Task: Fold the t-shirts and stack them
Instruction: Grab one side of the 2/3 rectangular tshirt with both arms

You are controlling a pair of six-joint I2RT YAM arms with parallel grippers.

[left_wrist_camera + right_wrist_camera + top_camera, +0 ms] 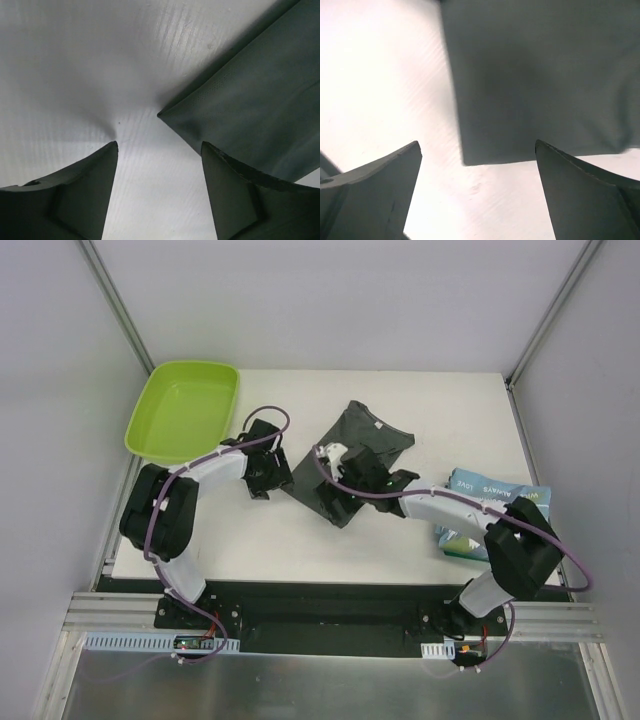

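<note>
- Near the middle of the white table (300,550) lies the dark grey t-shirt (378,435). It is laid at a slant, collar end toward the far right and hem end toward the near left.
- At the table's right edge lies the light blue t-shirt (510,490), folded into a flat rectangle with its white lettering showing. The right arm crosses over part of it, and it lies well apart from the grey one.
- The left gripper (272,480) is low at the grey shirt's left side. In its wrist view the left gripper (159,145) is spread wide with nothing between the fingers (85,185). A pointed corner of the grey t-shirt (260,95) lies flat on the table just ahead of the gap.
- The right gripper (336,498) hangs over the shirt's near end. From its wrist camera the right gripper (477,145) is also wide open and empty, with a squared corner of the grey t-shirt (535,75) lying ahead between the fingers (585,195).
- A lime-green tray (185,410) sits at the far left corner, overhanging the table's edge.
</note>
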